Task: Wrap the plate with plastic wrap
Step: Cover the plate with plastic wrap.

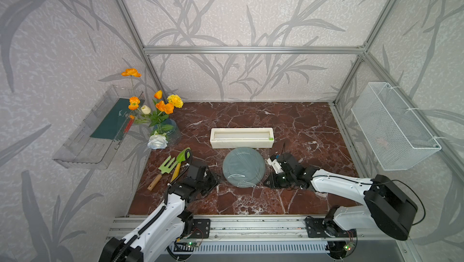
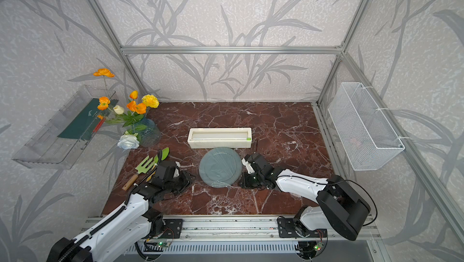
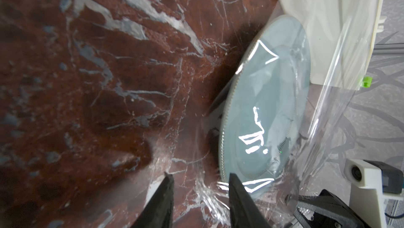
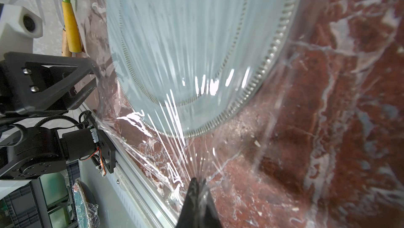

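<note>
Pinching thin clear plastic wrap (image 4: 166,148) stretched over the round grey-blue plate (image 1: 243,166), my right gripper (image 4: 197,179) is clamped on it; my left gripper (image 3: 200,174) sits jaws apart at the plate's left.

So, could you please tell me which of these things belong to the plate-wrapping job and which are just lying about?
For the job:
round grey-blue plate
transparent crinkled plastic wrap
long cream-white dispenser box

Lying about:
blue glass vase of flowers
green garden fork
green trowel
white wire basket
clear plastic wall tray
</note>
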